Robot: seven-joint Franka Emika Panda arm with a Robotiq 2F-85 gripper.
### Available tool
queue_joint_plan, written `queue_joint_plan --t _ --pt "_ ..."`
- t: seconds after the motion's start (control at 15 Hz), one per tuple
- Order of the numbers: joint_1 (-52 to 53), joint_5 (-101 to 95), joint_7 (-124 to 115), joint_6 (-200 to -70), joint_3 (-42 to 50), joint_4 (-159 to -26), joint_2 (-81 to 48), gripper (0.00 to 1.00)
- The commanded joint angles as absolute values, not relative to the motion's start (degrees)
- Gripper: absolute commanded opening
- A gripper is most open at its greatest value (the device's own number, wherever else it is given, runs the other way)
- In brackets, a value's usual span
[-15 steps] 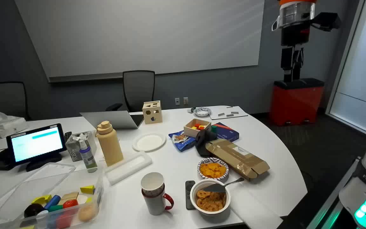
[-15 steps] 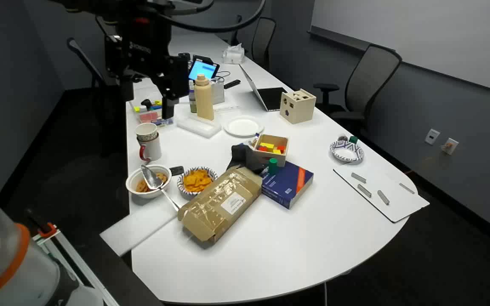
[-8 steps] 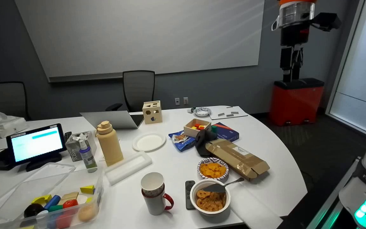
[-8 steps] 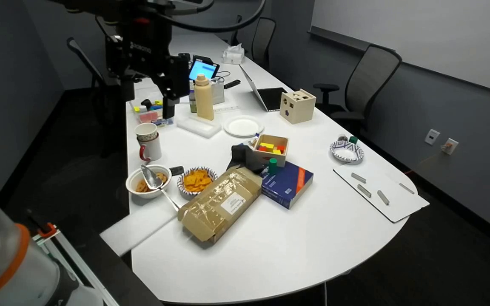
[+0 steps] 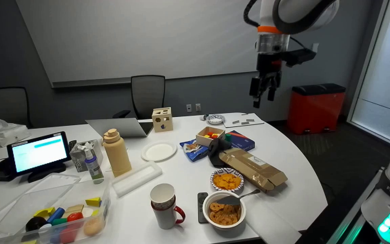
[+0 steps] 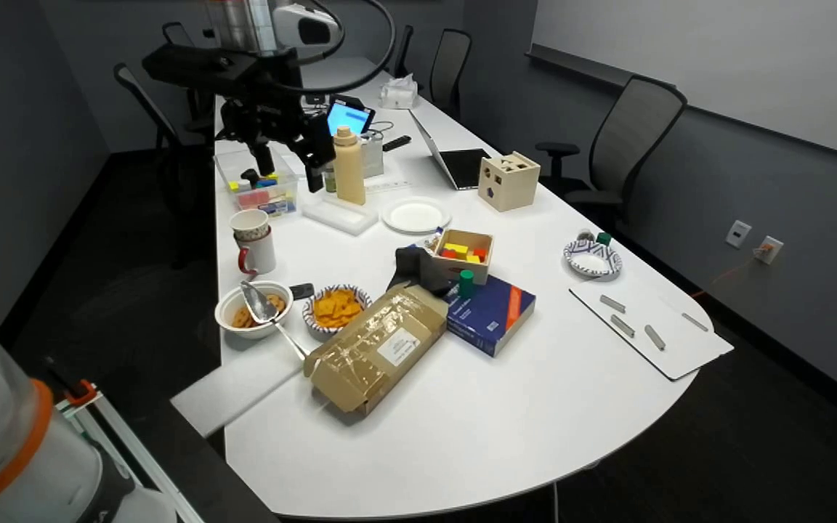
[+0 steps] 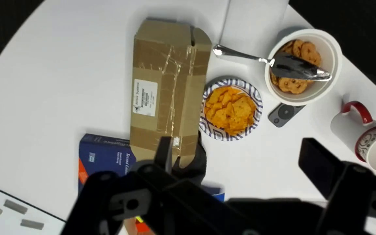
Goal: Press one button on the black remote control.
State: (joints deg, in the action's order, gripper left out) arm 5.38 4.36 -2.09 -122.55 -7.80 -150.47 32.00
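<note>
Two fingers [image 7: 318, 166] spread wide and holding nothing, the gripper [image 5: 264, 99] has swung clear of the red bin [image 5: 317, 112] it overlapped in an exterior view half a second ago, and hangs high above the counter [image 5: 279, 152]. Well below, beyond those fingers in the wrist view, the remote control [image 7: 281, 116] lies flat, one end hidden by the white cookie bowl [image 7: 333, 49], with a metal server [image 7: 290, 68] resting across that bowl. A bowl of chips [image 7: 256, 98] sits just beside the remote control, a red-handled mug [image 7: 351, 129] on its other side.
</note>
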Motion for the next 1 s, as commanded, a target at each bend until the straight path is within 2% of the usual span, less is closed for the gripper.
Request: queue_joint_plan --t 0.0,0.33,0.6,0.67,0.73,0.93 --pt "8.32 5.89 -7.03 -134.3 -11.69 -148.57 20.09 1.0" --pt "11.3 8.84 -5.51 -149.01 -12.23 -143.52 1.7 1.0" --pt "11.34 10.18 -3.69 -152.09 -12.57 -136.98 -9.44 1.0" --pt "11.25 9.65 -3.81 -152.06 -12.69 -135.53 -11.48 0.75" --pt "11.26 9.17 -3.89 -152.49 -12.74 -134.17 -13.54 0.73" --pt "11.29 8.78 -3.01 -152.6 -13.1 -130.96 -18.05 0.49"
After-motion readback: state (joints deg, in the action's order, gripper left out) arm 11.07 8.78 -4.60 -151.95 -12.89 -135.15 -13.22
